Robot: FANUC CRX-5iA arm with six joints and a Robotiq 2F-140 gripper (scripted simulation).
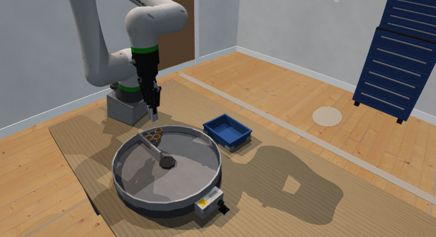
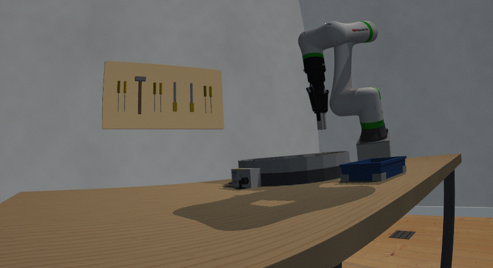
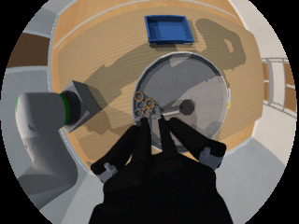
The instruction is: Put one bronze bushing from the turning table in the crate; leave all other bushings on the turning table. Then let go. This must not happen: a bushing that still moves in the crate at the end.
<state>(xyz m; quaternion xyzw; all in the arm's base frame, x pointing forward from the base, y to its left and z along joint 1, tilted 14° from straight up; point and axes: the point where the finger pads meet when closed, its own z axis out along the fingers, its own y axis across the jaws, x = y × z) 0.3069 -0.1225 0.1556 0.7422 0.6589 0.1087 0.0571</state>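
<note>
The grey turning table (image 1: pixel 166 166) stands on the wooden bench, with a divider bar running to a dark hub (image 1: pixel 167 162). Several bushings (image 1: pixel 152 134) cluster at its far rim beside the bar; some are bronze, such as one (image 1: pixel 158 131), and some are dark. They show as small rings in the wrist view (image 3: pixel 145 104). My gripper (image 1: pixel 152 115) hangs upright well above that cluster, shut, with nothing between the fingers; it also shows in the side view (image 2: pixel 321 125) and the wrist view (image 3: pixel 153 121). The blue crate (image 1: pixel 226 130) stands to the right of the table and looks empty.
The robot's grey base block (image 1: pixel 125 110) stands just behind the turning table. A control box (image 1: pixel 209 201) sticks out from the table's front. A blue drawer cabinet (image 1: pixel 400 51) stands on the floor far right.
</note>
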